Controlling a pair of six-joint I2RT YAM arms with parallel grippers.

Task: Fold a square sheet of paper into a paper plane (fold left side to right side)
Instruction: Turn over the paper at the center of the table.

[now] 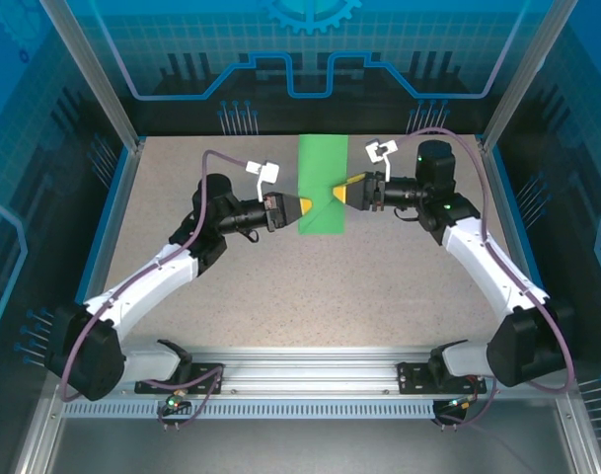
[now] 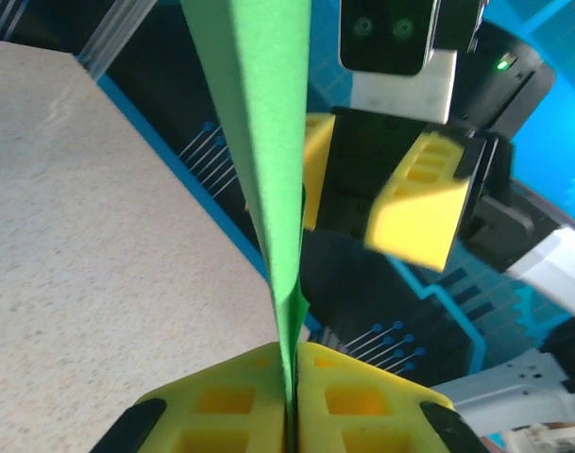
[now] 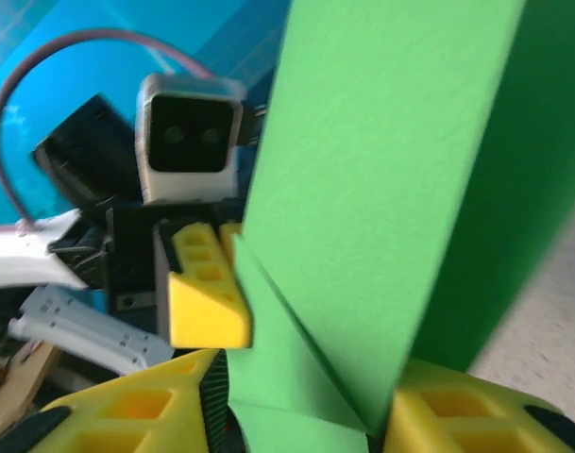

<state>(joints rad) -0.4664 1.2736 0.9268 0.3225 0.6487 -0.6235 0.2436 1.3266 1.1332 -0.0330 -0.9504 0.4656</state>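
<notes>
The square sheet of paper point(image 1: 321, 158) is green and folded into a tall narrow strip at the middle back of the table. My left gripper point(image 1: 305, 204) reaches in from the left, shut on the strip's lower left edge. In the left wrist view the yellow pads point(image 2: 221, 406) press together with the paper point(image 2: 268, 113) rising edge-on from between them. My right gripper point(image 1: 338, 191) comes from the right at the strip's right edge. In the right wrist view its jaws point(image 3: 306, 425) stand apart, open, with the paper point(image 3: 381, 170) passing loosely between them.
The speckled table point(image 1: 280, 276) is walled by blue panels and aluminium posts point(image 1: 93, 74) at the back and sides. A rail point(image 1: 310, 370) carrying both arm bases runs along the near edge. The left gripper point(image 3: 207, 293) and right gripper point(image 2: 363, 189) almost face each other.
</notes>
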